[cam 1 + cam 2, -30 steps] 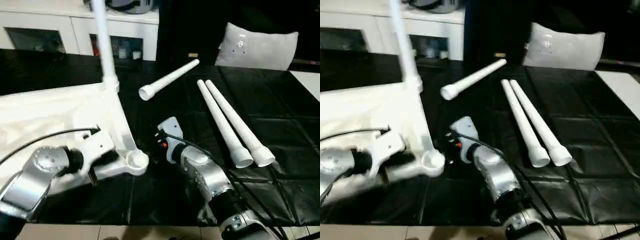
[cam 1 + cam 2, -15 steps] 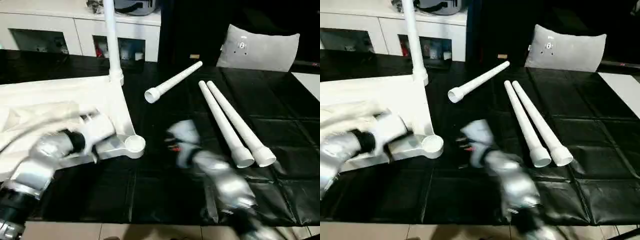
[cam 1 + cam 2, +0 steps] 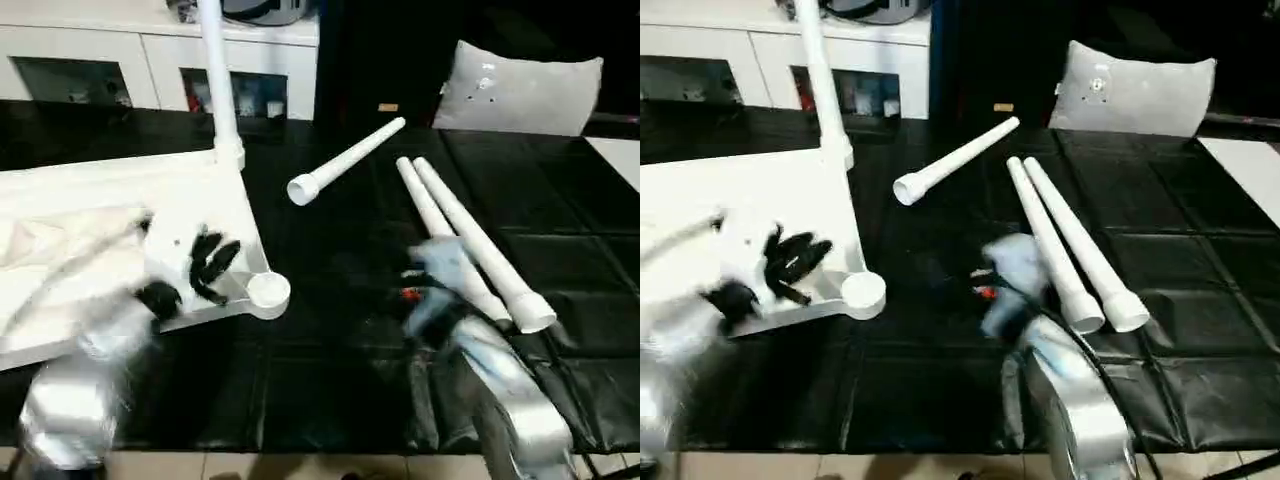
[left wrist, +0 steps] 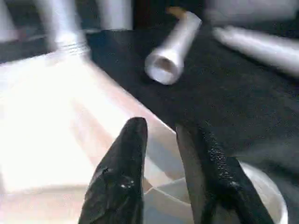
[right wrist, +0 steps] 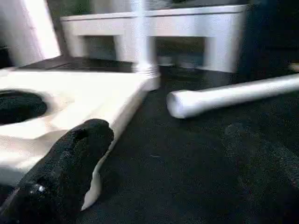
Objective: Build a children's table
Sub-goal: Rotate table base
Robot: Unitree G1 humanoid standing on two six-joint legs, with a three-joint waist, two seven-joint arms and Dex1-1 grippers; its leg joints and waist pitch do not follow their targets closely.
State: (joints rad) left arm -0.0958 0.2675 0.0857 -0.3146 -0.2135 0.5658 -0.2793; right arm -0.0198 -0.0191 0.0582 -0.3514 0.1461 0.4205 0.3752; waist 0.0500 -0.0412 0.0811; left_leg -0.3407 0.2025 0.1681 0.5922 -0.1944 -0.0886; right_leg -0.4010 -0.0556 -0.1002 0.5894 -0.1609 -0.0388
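Your left gripper [image 3: 205,262] has let go of the upside-down square white plastic tabletop [image 3: 120,200]; its black fingers [image 4: 122,172] now stand slightly apart above the empty round corner socket [image 3: 268,291]. Your right gripper [image 3: 432,272] has swung over to the two long tapered white legs [image 3: 470,245]; it's blurred but probably spread wide, holding nothing. One leg [image 3: 218,80] stands seated in the far socket, and three loose legs lie on the black mat [image 3: 330,350]. The next leg pickup looks underway.
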